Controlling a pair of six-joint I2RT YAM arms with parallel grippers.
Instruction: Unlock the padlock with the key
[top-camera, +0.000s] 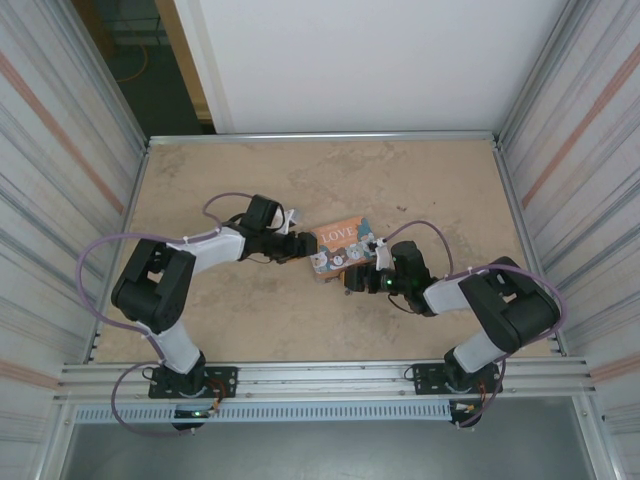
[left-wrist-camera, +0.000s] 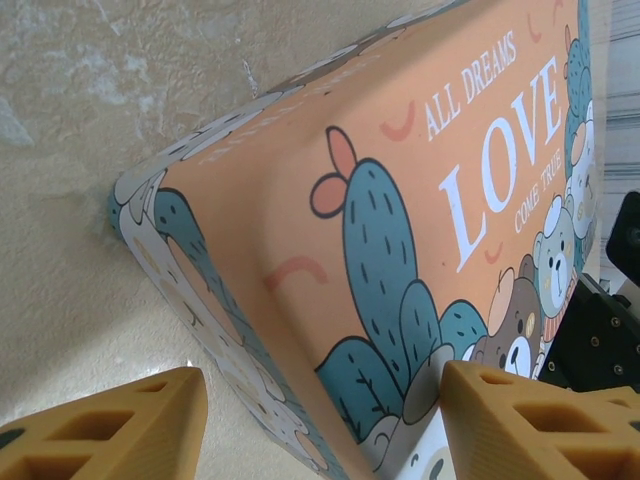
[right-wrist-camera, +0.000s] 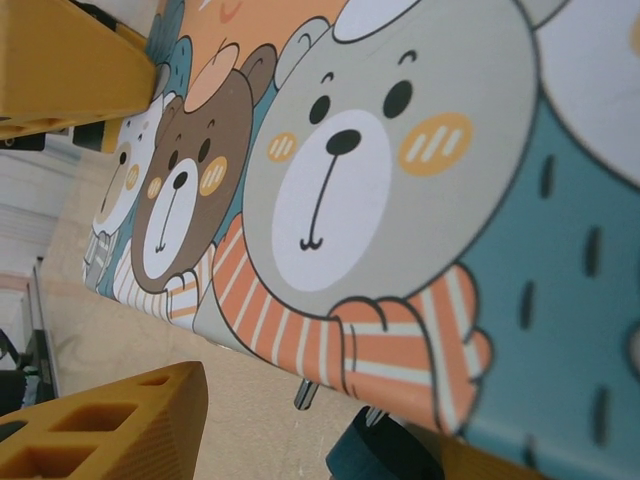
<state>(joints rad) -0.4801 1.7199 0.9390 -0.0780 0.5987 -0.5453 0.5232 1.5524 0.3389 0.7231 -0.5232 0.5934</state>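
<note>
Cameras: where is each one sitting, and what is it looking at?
Top external: above and behind the arms, looking down at the table; left arm, right arm and their bases show, the tin between them.
Left wrist: on the left arm, close over the tin's cactus and LOVE; orange end effector fingers show below.
Right wrist: on the right arm, close to the tin's bears; end effector fingers show at left.
Shared: all three see the tin.

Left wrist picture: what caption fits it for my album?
Orange LOVE tin with cactus and bears on the table, between the left gripper's open jaws.
</note>
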